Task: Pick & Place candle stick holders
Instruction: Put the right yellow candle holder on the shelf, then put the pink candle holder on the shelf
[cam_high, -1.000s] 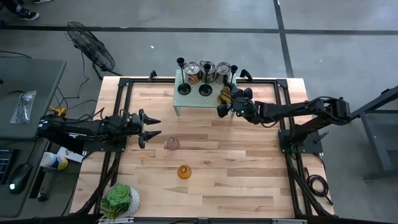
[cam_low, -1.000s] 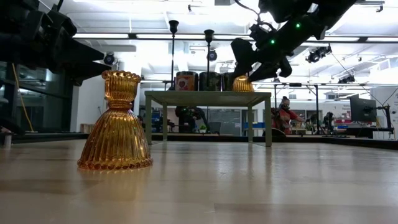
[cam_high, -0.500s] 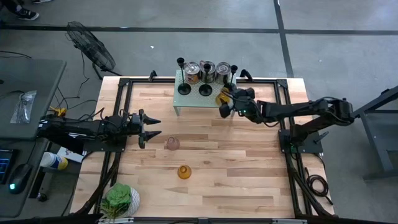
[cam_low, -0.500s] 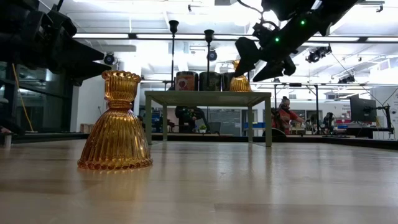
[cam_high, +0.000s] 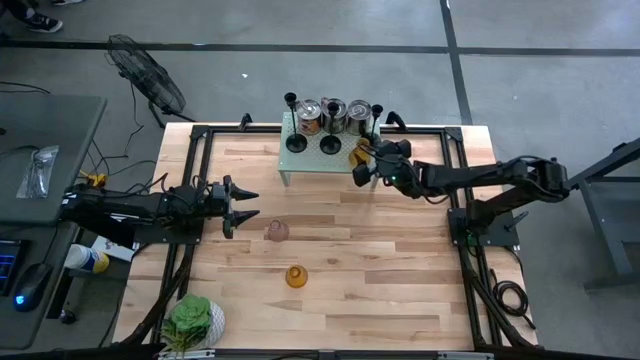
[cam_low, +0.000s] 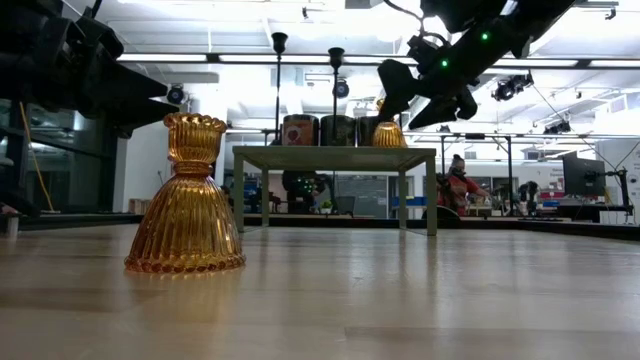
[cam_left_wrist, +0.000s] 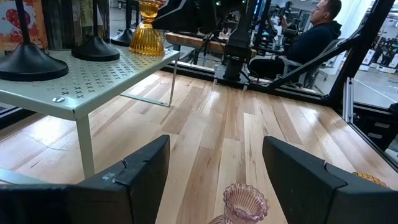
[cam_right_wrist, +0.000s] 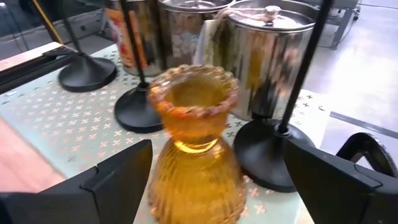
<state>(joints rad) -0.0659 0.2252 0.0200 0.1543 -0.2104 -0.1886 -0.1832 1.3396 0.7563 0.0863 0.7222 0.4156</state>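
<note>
Amber holder set on the shelf

My right hand (cam_right_wrist: 205, 180) gapes wide around the amber candle holder (cam_right_wrist: 194, 146) on the green shelf (cam_high: 340, 160); pink holder (cam_high: 277, 231) and second amber holder (cam_high: 296, 276) wait below.

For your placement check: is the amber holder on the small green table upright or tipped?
Upright: the amber holder stands base-down on the green table, between the open right gripper fingers.

The right arm stretches from the right side toward the far middle of the worktop, its hand (cam_high: 366, 160) raised and its fingers (cam_right_wrist: 118, 174) spread wide. The left arm lies low along the left side, its hand (cam_high: 243, 205) pointing right, fingers (cam_left_wrist: 140, 174) apparently parted, holding nothing.
</note>
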